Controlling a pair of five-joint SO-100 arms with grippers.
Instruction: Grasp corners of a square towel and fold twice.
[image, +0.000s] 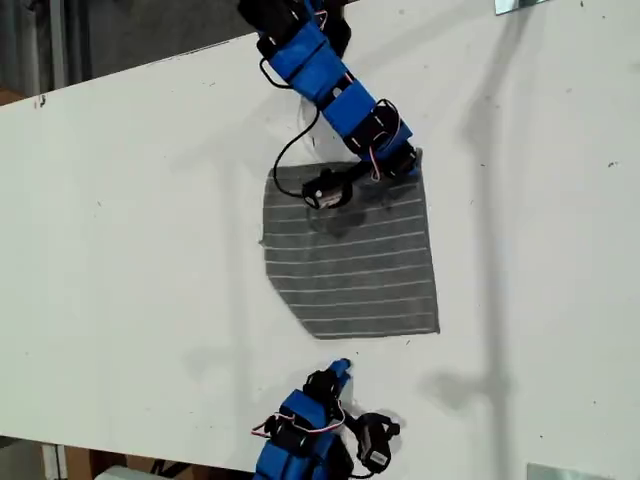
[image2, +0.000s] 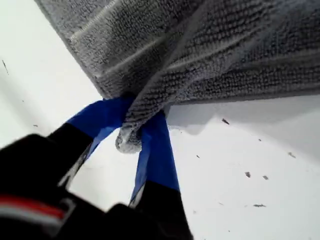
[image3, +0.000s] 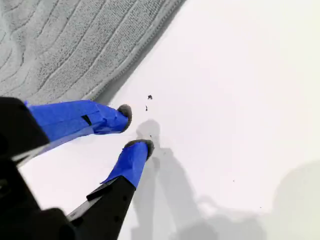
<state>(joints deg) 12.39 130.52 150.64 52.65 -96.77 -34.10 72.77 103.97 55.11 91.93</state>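
The dark grey striped towel (image: 350, 260) lies on the white table (image: 130, 250), mid-picture in the exterior view. My first gripper (image: 404, 163) reaches in from the exterior view's top and is shut on the towel's far corner (image2: 128, 139), which bunches between the blue fingers (image2: 159, 150). The cloth (image2: 200, 50) still lies on the table there. My second gripper (image: 340, 371) sits just off the towel's near edge, towards the exterior view's bottom. Its jaws (image3: 136, 127) are open with nothing between them, and the towel's edge (image3: 60, 45) lies beside them.
A black cable (image: 290, 150) loops off the first arm over the towel's far edge. Metal brackets sit at the exterior view's top right (image: 520, 5) and bottom right (image: 570, 472). Bare white table lies on both sides of the towel.
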